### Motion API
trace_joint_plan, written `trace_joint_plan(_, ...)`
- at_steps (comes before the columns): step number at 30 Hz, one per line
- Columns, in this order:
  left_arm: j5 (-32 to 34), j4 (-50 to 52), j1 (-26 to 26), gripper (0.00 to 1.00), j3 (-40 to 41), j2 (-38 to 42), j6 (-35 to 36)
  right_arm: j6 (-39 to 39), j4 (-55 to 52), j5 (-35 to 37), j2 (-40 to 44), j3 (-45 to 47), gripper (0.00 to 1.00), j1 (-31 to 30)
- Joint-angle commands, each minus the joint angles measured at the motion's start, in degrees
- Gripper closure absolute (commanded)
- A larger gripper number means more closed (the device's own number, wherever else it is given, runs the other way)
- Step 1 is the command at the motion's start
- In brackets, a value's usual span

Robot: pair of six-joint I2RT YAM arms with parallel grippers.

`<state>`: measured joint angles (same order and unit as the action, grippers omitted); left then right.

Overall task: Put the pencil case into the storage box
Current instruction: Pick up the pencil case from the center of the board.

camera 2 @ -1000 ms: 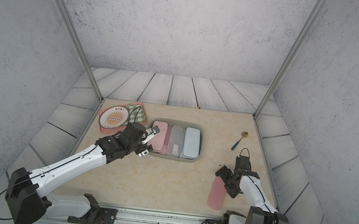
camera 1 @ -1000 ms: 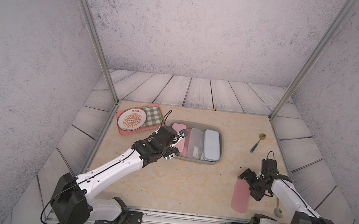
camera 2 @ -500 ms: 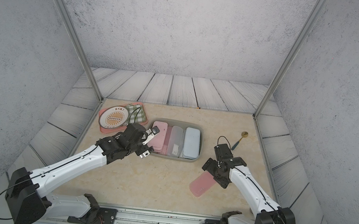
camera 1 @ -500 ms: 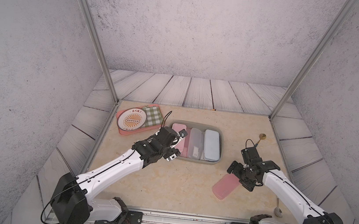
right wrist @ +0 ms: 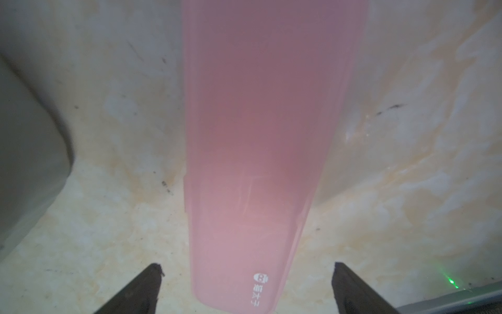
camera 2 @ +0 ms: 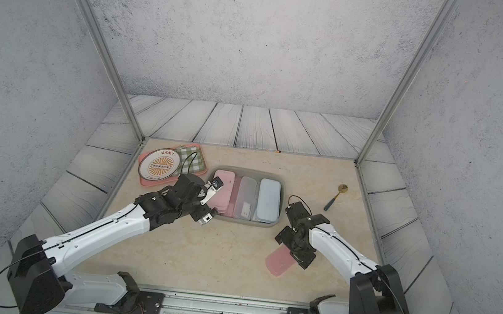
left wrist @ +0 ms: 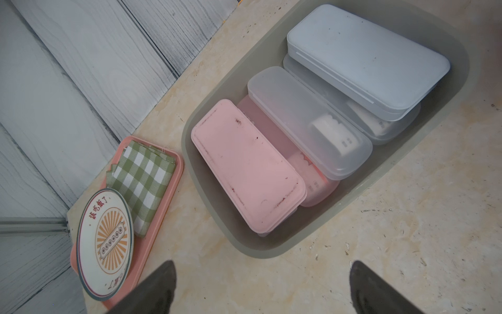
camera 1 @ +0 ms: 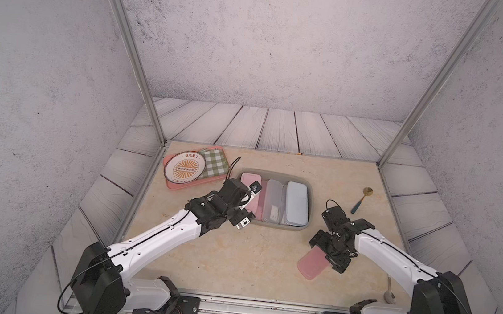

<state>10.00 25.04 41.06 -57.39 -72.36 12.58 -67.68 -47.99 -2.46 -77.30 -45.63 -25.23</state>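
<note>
**Pink pencil case out on the table, both grippers released**

In both top views the pink pencil case [camera 1: 310, 264] lies flat on the beige table [camera 1: 232, 258], lower right of centre and outside the storage box. The right gripper [right wrist: 245, 267] hangs over its farther end with jaws spread wide. Its wrist view shows a gap on either side of the case, so it grasps nothing. Further back, mid-frame, the left gripper [left wrist: 260, 269] is likewise spread and empty at the near left corner of the storage box [camera 1: 271, 227]. The box holds pink, clear and pale-blue cases. Beyond sit a pink tray [camera 1: 175, 186] at upper left and a spoon [camera 1: 361, 198] at right.
</note>
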Motion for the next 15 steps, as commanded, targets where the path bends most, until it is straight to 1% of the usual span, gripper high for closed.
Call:
trace_joint_plan(1, -0.69, 0.43, -0.52, 0.0, 0.77, 0.38, -0.96, -3.06, -0.93, 2.56, -1.62, -0.04, 0.01, -1.19)
trace_joint_plan(5, -0.93, 0.43, -0.89, 0.0, 0.76, 0.33, -1.32, -2.43, 2.88, 4.29, -2.84, 1.4, 0.01, -1.13)
trace_joint_plan(7, -1.1, 0.55, -1.06, 0.0, 0.84, 0.37, -1.33, -0.74, 5.13, 2.8, -4.73, 1.44, 0.01, -1.06)
trace_joint_plan(10, -1.52, 0.75, -1.42, 0.0, 0.97, 0.4, -1.59, -0.56, 8.16, 0.97, -7.34, 2.33, 0.01, -1.12)
trace_joint_plan(15, -1.92, 0.97, -1.82, 0.0, 1.16, 0.48, -1.9, -0.95, 8.67, 3.49, -10.06, 3.03, 0.01, -0.34)
